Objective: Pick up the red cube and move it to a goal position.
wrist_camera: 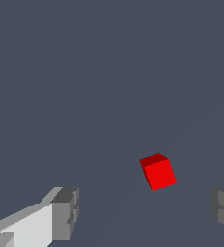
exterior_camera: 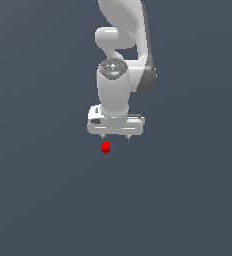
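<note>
- We see one white Panda arm (exterior_camera: pixel 122 50) coming down from the top of the exterior view, wrist pointing down at a flat dark grey floor (exterior_camera: pixel 43 200).
- Gripper (exterior_camera: pixel 116 136) is spread wide: in the exterior view two short finger tips stick out under the white hand body, well apart from each other.
- Wrist view confirms it: one grey finger pad (wrist_camera: pixel 65 213) on one side of the picture, the other pad (wrist_camera: pixel 223 211) at the opposite edge, wide gap of bare floor between them. Nothing pinched.
- Red cube (exterior_camera: pixel 105 147) sits on the floor just below the gripper in the exterior view, roughly under the finger on the exterior view's left, not centred between the two.
- In the wrist view the red cube (wrist_camera: pixel 158 171) shows beyond the finger tips, within the span between them, nearer the pad at the edge than the other one. Not touching either pad.
- Cube looks turned a bit relative to the finger line: we see a darker face and a brighter one, edges skewed against the pads.
- We can't tell from either view how high the finger tips are above the floor, only that cube and fingers are apart.
- No goal marker that we can make out in either view.
</note>
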`<state>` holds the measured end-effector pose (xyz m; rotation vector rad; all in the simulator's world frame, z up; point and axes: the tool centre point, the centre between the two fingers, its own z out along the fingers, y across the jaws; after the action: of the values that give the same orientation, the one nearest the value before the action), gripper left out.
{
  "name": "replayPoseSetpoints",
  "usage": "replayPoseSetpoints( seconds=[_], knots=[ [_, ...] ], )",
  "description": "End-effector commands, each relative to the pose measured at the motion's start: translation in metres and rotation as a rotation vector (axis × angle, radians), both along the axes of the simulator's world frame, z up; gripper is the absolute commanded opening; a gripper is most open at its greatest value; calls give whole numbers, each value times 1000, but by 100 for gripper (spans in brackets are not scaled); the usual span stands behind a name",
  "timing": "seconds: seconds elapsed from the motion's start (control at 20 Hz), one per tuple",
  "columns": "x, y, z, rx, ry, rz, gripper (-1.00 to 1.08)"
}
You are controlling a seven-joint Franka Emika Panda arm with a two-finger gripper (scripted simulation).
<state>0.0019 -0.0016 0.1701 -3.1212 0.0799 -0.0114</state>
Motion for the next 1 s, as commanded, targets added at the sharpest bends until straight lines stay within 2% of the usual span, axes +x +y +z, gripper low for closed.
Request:
replayPoseSetpoints(
  seconds=[0.0, 0.45, 0.95],
  knots=[
    [0, 0, 0, 0, 0, 0, 100],
    [-7, -6, -22, -3, 1, 48, 100],
    [-28, -30, -95, -11, 3, 207, 100]
  ],
)
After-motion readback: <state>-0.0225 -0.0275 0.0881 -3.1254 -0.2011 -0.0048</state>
